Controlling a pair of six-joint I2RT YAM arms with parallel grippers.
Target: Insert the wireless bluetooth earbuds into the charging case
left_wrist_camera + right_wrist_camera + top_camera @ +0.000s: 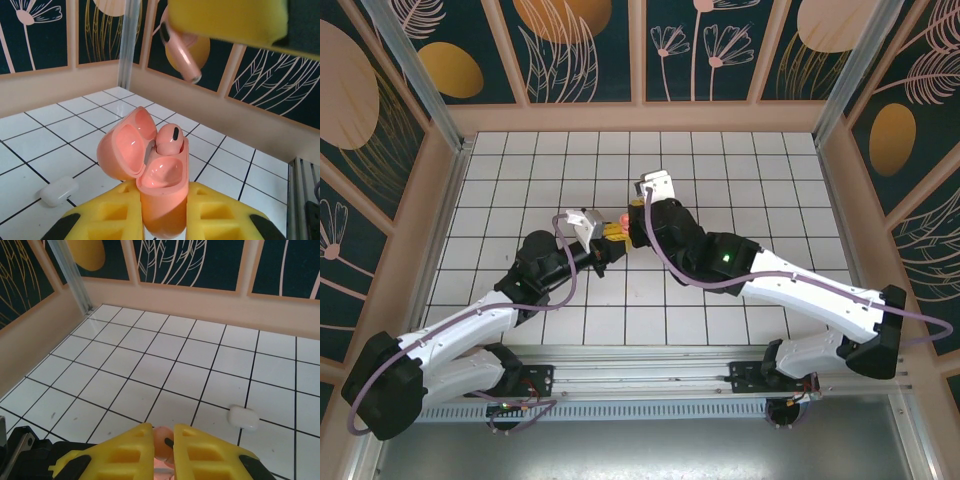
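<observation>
Left fingers [112, 216] clamped the open pink case [162, 205], one earbud [169, 141] seated inside; right fingers [225, 17] pinched a second earbud [181, 54] above it. Insertion step: next, the stem needed aligning over the empty socket [161, 176] and lowering.

The floor [520, 180] is of white square tiles with dark joints, evenly lit. A pale wooden border [650, 118] closes it at 9, 12 and 3 o'clock. Above stand dark teal wall panels [720, 50] with golden leaves and flowers. A metal rail [650, 375] runs at 6 o'clock.
</observation>
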